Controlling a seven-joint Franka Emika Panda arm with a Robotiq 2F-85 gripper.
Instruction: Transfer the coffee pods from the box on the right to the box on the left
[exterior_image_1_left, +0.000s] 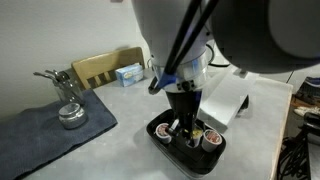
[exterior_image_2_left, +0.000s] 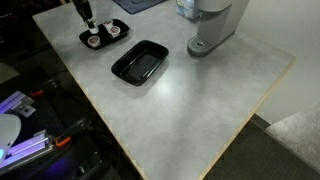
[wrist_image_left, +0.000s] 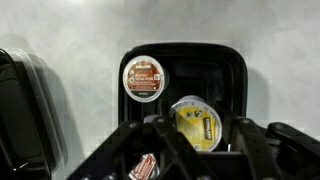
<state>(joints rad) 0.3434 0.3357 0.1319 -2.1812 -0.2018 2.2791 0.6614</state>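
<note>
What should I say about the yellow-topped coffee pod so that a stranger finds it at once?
On the grey table stand two black trays; take the tray under the robot's tool, not the empty tray. Inside it, the yellow-topped pod sits between the tool's fingers. Its foil top is yellow, while the neighbouring pod is brown-red.

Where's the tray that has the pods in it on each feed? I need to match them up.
Exterior view: pod tray at bottom centre.
Exterior view: pod tray at top left, with the empty tray to its lower right.
Wrist view: pod tray in the centre.
Shared landmark: the gripper reaching into it.
</note>
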